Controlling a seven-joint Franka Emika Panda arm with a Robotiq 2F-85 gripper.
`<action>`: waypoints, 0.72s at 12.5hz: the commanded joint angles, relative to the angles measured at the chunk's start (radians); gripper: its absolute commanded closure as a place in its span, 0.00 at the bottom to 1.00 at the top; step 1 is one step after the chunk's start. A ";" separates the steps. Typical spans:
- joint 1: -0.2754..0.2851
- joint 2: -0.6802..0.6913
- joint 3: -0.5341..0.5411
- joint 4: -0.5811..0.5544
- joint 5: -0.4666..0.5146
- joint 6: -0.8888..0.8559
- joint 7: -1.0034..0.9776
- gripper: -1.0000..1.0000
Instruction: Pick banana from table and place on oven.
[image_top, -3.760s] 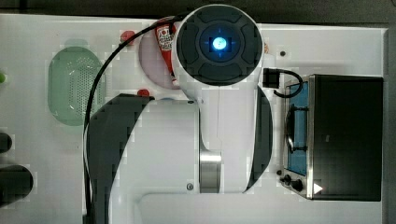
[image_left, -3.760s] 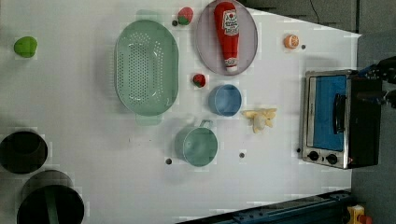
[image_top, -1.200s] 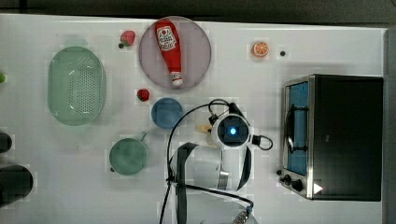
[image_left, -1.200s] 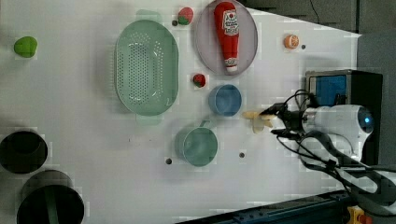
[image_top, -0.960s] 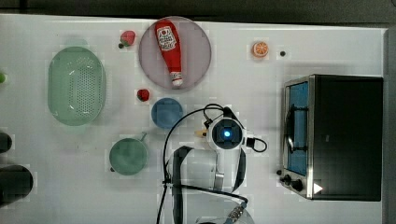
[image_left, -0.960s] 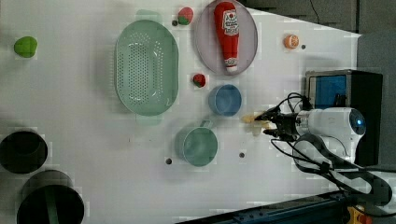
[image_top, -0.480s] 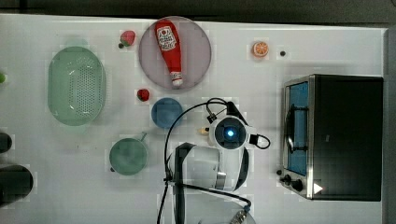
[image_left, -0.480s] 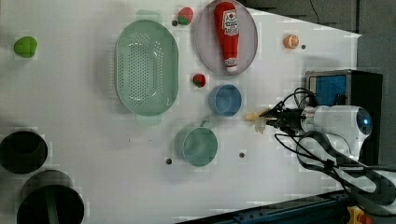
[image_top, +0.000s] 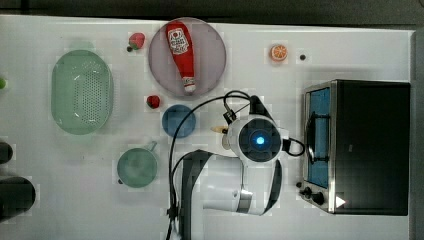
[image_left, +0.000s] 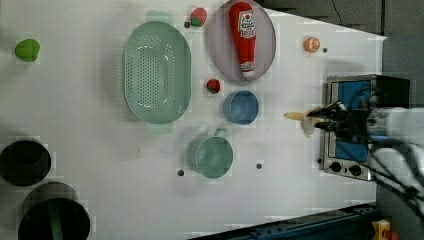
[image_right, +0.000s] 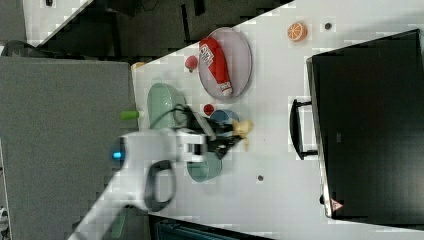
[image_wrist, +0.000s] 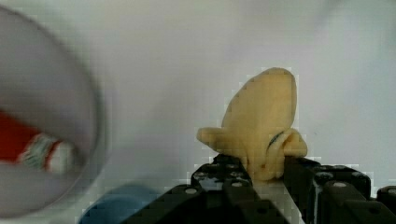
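The pale yellow banana (image_wrist: 264, 121) sits pinched between my black fingers, lobes splayed just above the jaws. My gripper (image_wrist: 266, 173) is shut on it. In the left view the banana (image_left: 300, 117) sticks out of the gripper (image_left: 322, 121) just off the oven's (image_left: 395, 87) glass door. The right view shows the banana (image_right: 243, 128) at the gripper (image_right: 234, 137), over the white table (image_right: 280, 165) and apart from the oven (image_right: 370, 125). In the top view only a banana tip (image_top: 218, 129) peeks out beside my wrist, at the oven's (image_top: 370, 145) left.
A blue bowl (image_top: 178, 121) and a green mug (image_top: 136, 167) stand close to the arm's left in the top view. A ketchup bottle on a plate (image_top: 212, 55), a green colander (image_top: 81, 98), an orange slice (image_top: 279, 52) and dark pots (image_left: 25, 162) lie farther off.
The jaws have closed on the banana. The arm has lifted it off the table.
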 joint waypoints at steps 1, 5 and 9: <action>0.016 -0.111 -0.016 0.157 -0.014 -0.257 0.008 0.75; 0.002 -0.155 -0.087 0.345 -0.014 -0.530 -0.123 0.75; -0.020 -0.126 -0.235 0.413 -0.017 -0.536 -0.304 0.75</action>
